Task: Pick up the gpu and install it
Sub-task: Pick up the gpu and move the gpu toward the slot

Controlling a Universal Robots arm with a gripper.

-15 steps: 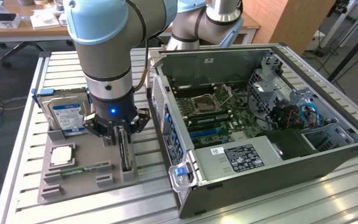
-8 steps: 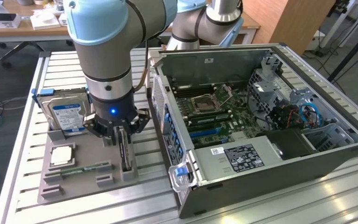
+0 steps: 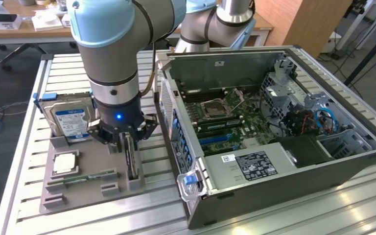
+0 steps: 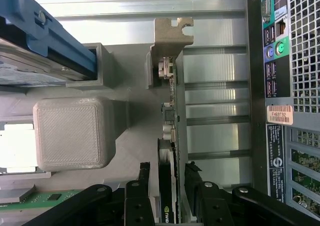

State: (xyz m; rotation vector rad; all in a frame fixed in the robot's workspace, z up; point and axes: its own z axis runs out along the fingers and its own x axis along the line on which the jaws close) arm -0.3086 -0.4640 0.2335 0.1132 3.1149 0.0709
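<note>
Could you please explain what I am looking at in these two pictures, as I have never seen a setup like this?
This is a robot arm working at a slatted metal table. One picture comes from a camera standing off to the side. The other comes from a camera on the arm's wrist, looking down past its black jaws. On the table sits an open computer case and, to the exterior view's left of it, a grey holder tray. The tray carries a hard drive, a processor chip, a green memory stick and the gpu, a card standing on edge. The jaws are open, one on each side of the gpu, which is not yet lifted.
</note>
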